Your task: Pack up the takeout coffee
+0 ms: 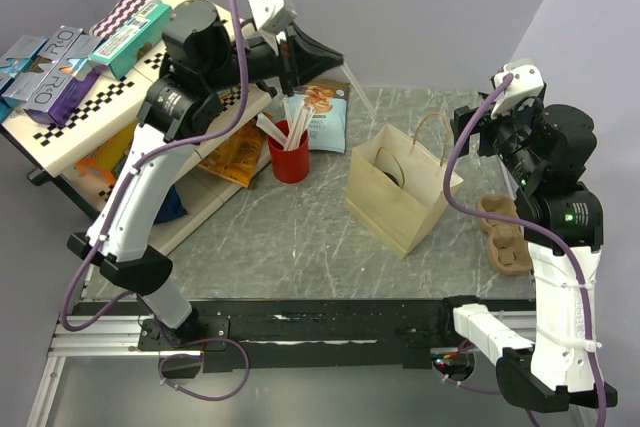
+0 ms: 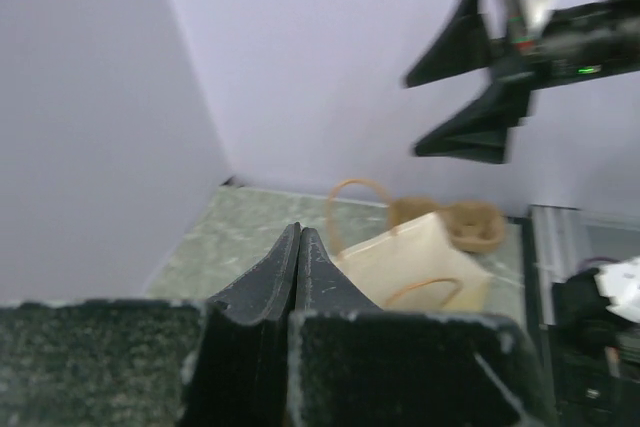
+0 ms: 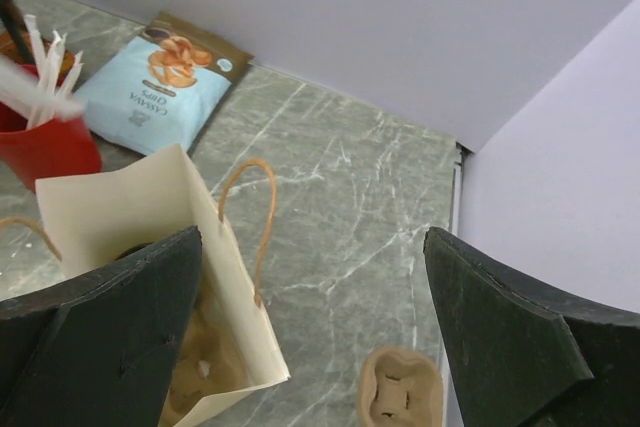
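Inside paper bag (image 1: 398, 215), a brown pulp cup carrier and a dark shape (image 1: 392, 169), too shadowed to identify. From right wrist: red cup (image 3: 45, 147) cut off at left edge, pulp cup carrier (image 3: 400, 402) at bottom edge. From left wrist: right arm (image 2: 560, 47) blurred. Orange snack packet (image 1: 235, 159) half hidden under left arm (image 1: 140, 187).

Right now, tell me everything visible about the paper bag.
The paper bag is plain tan paper with two brown cord loop handles. It stands upright, mouth open, on the marbled table, between the red cup and a pulp cup carrier, touching neither. Another pulp cup carrier sits inside, with something dark, too hidden to identify.
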Controlling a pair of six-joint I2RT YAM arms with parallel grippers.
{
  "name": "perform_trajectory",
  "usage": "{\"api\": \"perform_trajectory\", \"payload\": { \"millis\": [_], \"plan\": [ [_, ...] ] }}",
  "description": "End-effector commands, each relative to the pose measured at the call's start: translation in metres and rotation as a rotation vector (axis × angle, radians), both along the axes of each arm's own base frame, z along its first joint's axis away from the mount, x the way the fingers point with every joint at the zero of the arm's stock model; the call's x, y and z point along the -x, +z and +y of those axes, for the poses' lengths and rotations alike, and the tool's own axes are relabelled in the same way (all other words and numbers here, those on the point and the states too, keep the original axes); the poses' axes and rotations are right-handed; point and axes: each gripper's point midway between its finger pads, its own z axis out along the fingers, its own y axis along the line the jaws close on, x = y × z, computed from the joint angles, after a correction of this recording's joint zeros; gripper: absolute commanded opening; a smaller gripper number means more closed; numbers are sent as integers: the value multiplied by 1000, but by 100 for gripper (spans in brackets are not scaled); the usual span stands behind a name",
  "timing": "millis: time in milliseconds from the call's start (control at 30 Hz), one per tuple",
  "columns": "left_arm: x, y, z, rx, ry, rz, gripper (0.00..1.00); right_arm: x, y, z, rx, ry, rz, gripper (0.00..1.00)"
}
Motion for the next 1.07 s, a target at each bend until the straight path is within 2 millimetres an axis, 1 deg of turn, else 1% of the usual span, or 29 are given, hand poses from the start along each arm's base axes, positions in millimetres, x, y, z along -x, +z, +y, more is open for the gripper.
{"api": "perform_trajectory", "payload": {
  "millis": [0, 33, 100, 133, 167, 200, 233, 267, 300, 333, 400, 433, 467, 500, 533, 567, 600, 633, 667, 700, 733, 767, 800, 833, 867, 900, 933, 967, 1033],
  "plan": [
    [41, 3, -22, 24, -182, 37, 1, -4, 12, -12, -20, -72, -43, 97],
    [47, -3, -31, 14, -213, 54, 1, -4, 12, -13, -20, -74, -43, 97],
    [49, -18, -46, -10, -252, 86, 1, -4, 11, -14, -16, -81, -42, 97],
    [57, -23, -56, -20, -283, 95, 1, -2, 11, -15, -14, -82, -46, 97],
    [56, -33, -66, -35, -298, 114, 1, -3, 9, -15, -12, -84, -40, 97],
    [62, -40, -77, -48, -312, 123, 1, -3, 8, -16, -12, -87, -37, 97],
    [63, -48, -86, -66, -323, 138, 1, -3, 7, -15, -12, -85, -37, 97],
    [60, -62, -97, -91, -332, 167, 10, -2, 7, -15, -12, -84, -35, 97],
    [63, -68, -104, -101, -348, 185, 29, -3, 5, -15, -10, -82, -32, 98],
    [62, -71, -107, -100, -351, 196, 62, -3, 3, -14, -10, -77, -25, 99],
    [59, -64, -106, -82, -340, 170, 75, -3, 5, -14, -15, -80, -23, 100],
    [55, -54, -102, -62, -311, 131, 83, -3, 2, -14, -13, -76, -12, 100],
    [50, -45, -97, -45, -276, 98, 87, -3, 4, -13, -13, -72, -13, 100],
    [36, -41, -87, -33, -222, 72, 93, -3, 3, -11, -17, -63, -4, 100],
    [29, -18, -72, 23, -153, 12, 97, -2, 3, -7, -20, -39, 4, 100],
    [19, -14, -63, 37, -108, -4, 99, -1, 6, -5, -22, -28, 2, 100],
    [-2, -16, -47, 43, -37, -5, 100, -1, 6, -2, -33, -16, 6, 100],
    [-11, -5, -31, 70, 33, -17, 99, -2, 7, -5, -43, -40, 2, 100],
    [-28, -4, -14, 74, 93, -9, 99, -5, 11, -6, -86, -62, -8, 100],
    [-32, 0, -2, 80, 128, -16, 99, -7, 10, -10, -110, -93, -6, 100],
    [-40, 0, 9, 79, 178, -6, 100, -9, 13, -18, -129, -151, -14, 100],
    [-52, -4, 23, 73, 228, -2, 99, -13, 11, -21, -166, -182, -3, 100],
    [-49, 2, 34, 82, 251, -15, 99, -14, 13, -24, -178, -207, -5, 100],
    [-54, -7, 39, 69, 274, 2, 99, -15, 13, -29, -185, -241, -2, 100],
    [-59, -10, 49, 63, 302, 6, 99, -18, 10, -28, -197, -248, 15, 100],
    [-56, -8, 56, 66, 317, 4, 99, -17, 12, -28, -202, -248, 13, 100],
    [-60, -19, 60, 49, 335, 29, 99, -18, 13, -26, -203, -239, 11, 100],
    [-62, -22, 67, 44, 355, 37, 99, -19, 11, -24, -206, -228, 23, 100],
    [-64, -23, 77, 27, 392, 14, 99, -22, 19, -24, -212, -228, 6, 100]
  ]
}}
